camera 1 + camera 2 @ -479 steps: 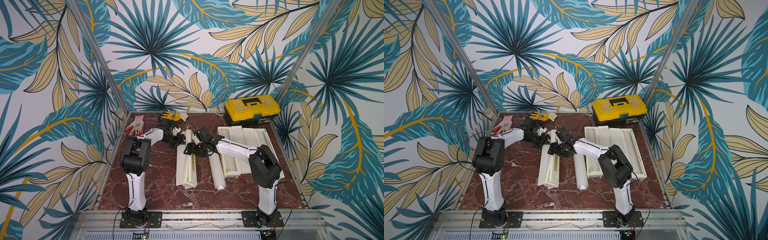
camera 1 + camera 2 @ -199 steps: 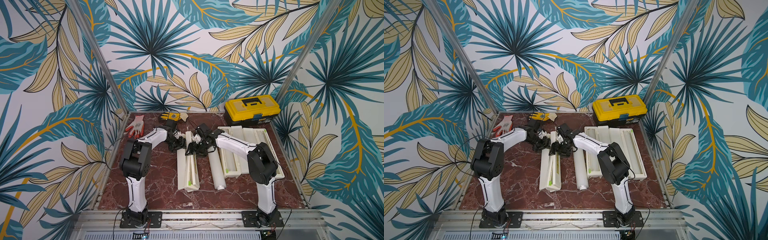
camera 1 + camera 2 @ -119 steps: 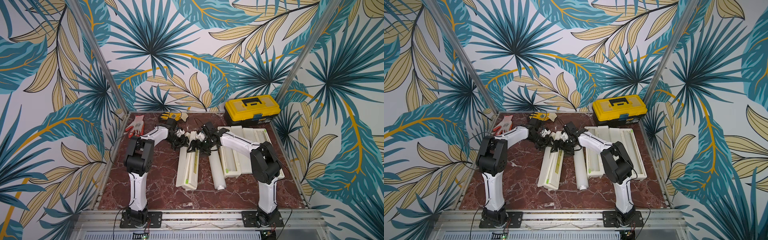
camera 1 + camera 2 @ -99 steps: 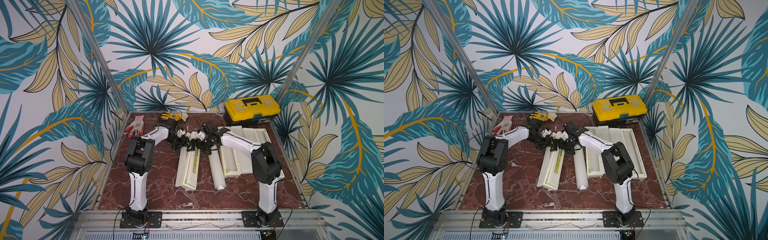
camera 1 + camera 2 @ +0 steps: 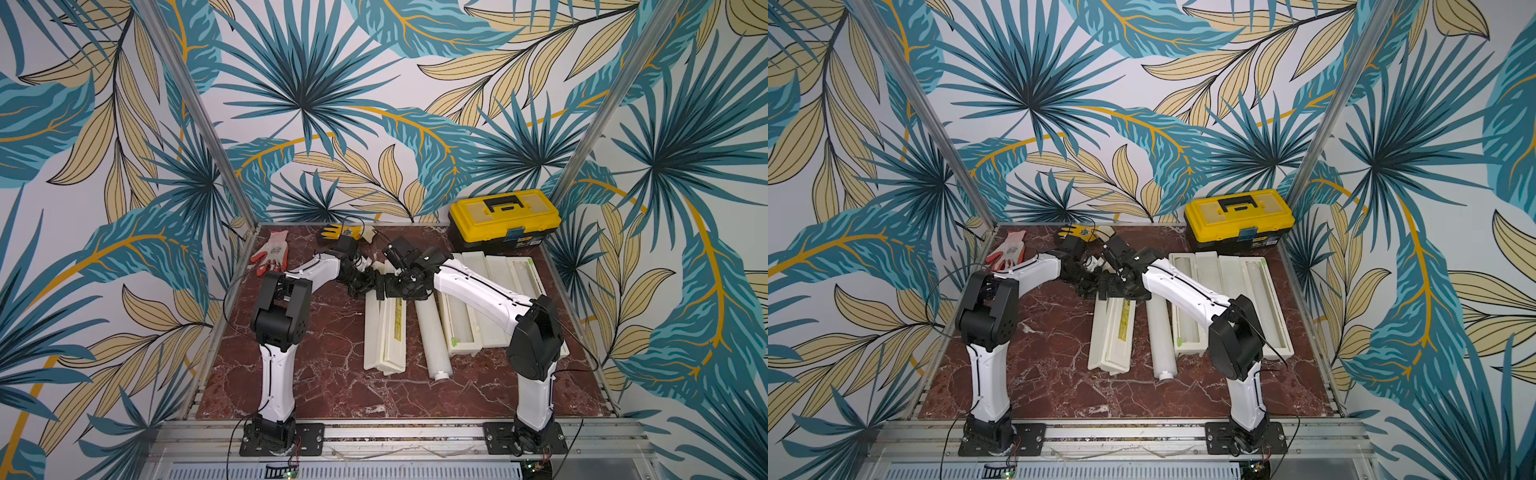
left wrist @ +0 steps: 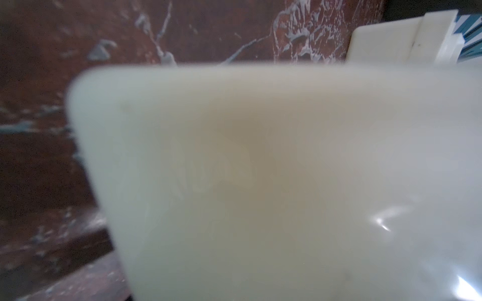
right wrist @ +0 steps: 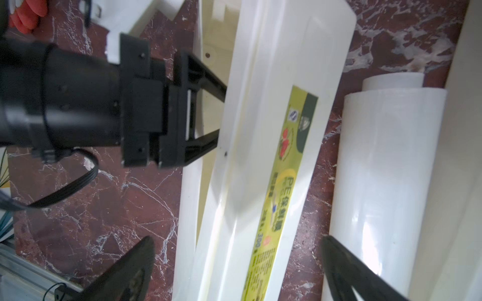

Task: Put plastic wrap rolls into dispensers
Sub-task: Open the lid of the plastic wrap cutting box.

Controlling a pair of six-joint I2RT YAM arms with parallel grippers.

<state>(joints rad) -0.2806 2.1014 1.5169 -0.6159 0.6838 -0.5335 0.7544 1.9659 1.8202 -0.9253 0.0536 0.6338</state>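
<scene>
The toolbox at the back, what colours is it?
The toolbox is yellow, with a black handle and a black base. It shows best in a top view.

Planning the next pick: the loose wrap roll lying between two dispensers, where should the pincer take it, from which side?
Probably mid-length on the roll, from above, jaws across its width. It lies flat, a smooth cylinder, with the labelled dispenser and an open dispenser close alongside, leaving little side access.

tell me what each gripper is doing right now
left gripper: closed on the far end of the dispenser, fingertips hidden.
right gripper: open, empty, over the same dispenser.
</scene>
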